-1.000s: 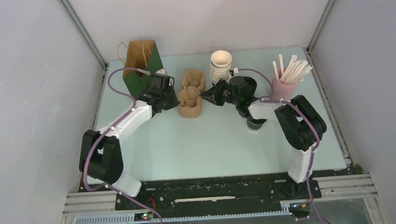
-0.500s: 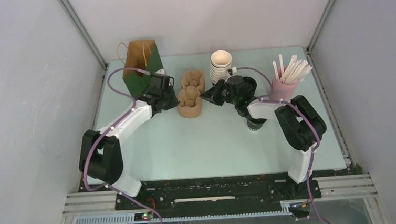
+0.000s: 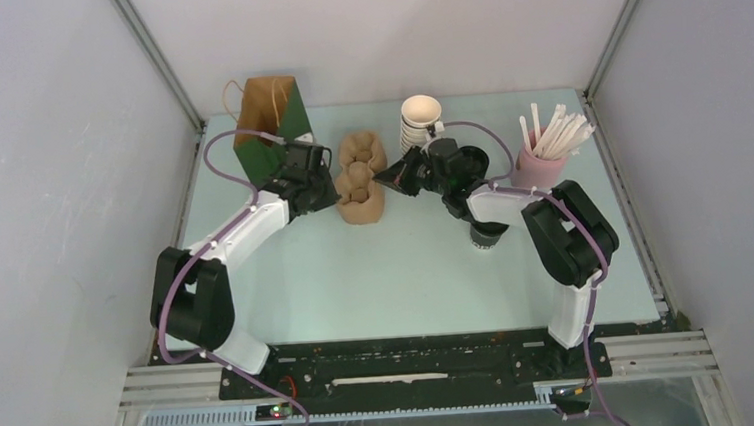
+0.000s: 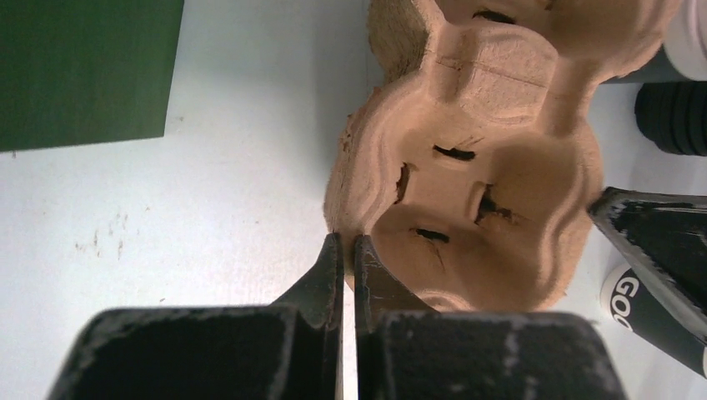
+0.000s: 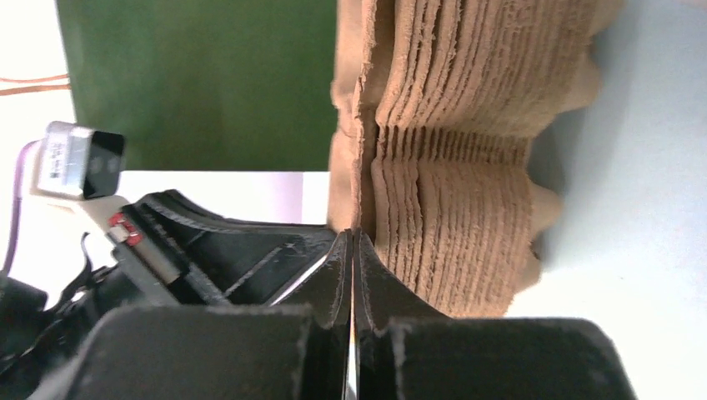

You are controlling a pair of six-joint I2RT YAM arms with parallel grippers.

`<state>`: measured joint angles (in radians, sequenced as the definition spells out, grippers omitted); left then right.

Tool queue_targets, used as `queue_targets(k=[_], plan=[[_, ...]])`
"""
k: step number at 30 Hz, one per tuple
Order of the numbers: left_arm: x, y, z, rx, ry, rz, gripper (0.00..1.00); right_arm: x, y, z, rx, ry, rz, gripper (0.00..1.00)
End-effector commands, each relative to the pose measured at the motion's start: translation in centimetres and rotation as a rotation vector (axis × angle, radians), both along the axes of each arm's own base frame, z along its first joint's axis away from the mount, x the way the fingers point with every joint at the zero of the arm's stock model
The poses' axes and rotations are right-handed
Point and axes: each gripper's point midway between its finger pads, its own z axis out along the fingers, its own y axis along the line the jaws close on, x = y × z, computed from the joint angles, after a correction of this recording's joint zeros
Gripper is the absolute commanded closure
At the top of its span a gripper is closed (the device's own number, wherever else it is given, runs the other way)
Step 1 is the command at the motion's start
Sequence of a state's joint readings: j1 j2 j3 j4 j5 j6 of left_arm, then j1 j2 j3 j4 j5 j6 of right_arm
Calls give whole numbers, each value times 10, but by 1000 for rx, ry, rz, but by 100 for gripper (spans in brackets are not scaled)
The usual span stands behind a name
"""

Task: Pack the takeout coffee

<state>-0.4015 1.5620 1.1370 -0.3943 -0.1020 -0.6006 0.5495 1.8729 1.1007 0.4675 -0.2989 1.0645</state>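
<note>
Top cam overhead; wrist cams close on carriers point(image 4: 492, 167).

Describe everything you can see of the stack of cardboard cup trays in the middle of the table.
The stack of cup trays is brown moulded pulp, rough and fibrous, many thin layers nested tightly. The top tray shows two round wells with slits in their walls. The stack stands upright on the table, right of the green bag. The left end effector and right end effector pinch the top tray's rim from opposite sides.
</note>
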Motion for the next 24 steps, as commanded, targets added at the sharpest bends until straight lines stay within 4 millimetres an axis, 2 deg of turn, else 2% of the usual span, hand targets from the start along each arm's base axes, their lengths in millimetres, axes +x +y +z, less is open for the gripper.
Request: queue_targets(k=[1, 3, 4, 11, 15, 21, 24], plan=[[-8, -26, 28, -69, -49, -93, 100, -28, 30, 100, 286, -126, 185, 100], [-9, -24, 30, -65, -54, -88, 100, -32, 28, 115, 383, -147, 211, 100], [-9, -23, 33, -63, -60, -86, 100, -31, 28, 112, 398, -122, 210, 100], [-10, -23, 40, -70, -75, -86, 100, -14, 24, 37, 256, 27, 144, 98], [-9, -24, 43, -79, -80, -87, 100, -12, 22, 20, 221, 44, 138, 92], [-9, -24, 52, -85, -104, -89, 100, -17, 5, 12, 51, -21, 106, 76], [-10, -25, 57, -94, -114, -91, 100, -20, 2, 12, 13, -42, 115, 61]])
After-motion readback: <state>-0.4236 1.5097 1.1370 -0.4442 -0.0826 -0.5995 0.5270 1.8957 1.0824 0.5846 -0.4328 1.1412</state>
